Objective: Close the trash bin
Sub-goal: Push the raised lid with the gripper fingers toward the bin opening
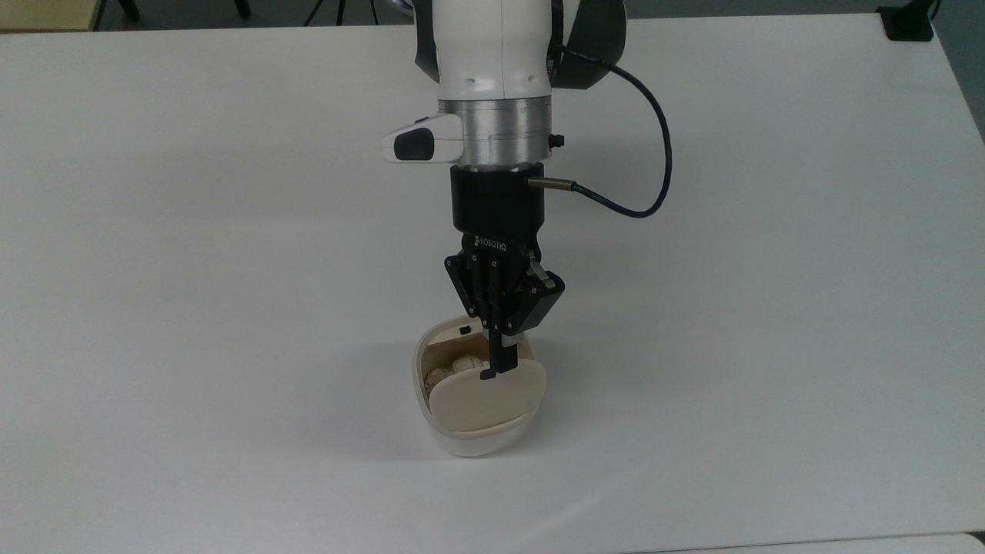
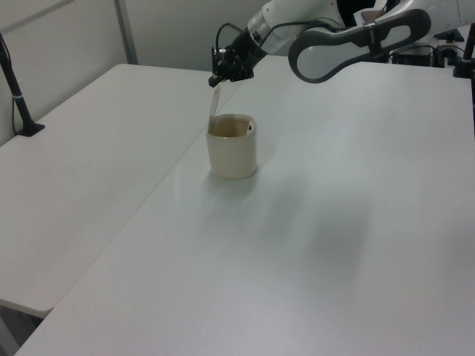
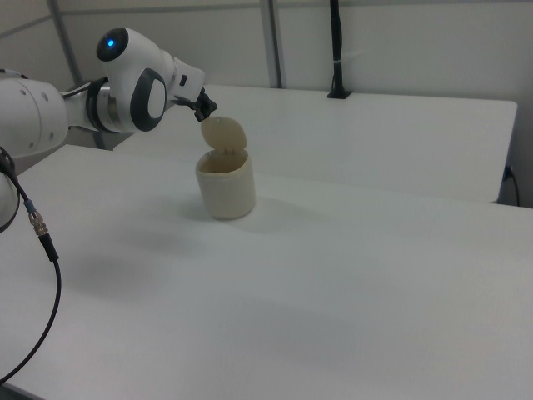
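Note:
The trash bin stands on the white table, a white body with its beige lid open and upright. Crumpled paper lies inside. My gripper is shut with nothing held, and its fingertips sit at the lid's top edge beside the small black button. In the left view the gripper hangs just above the raised lid of the bin. The right view shows the gripper at the upper left edge of the lid, over the bin.
A black cable loops off the wrist to the top view's right. A black clamp sits at the table's far right corner in the top view. A black post stands at the left view's left, and a seam joins two tabletops.

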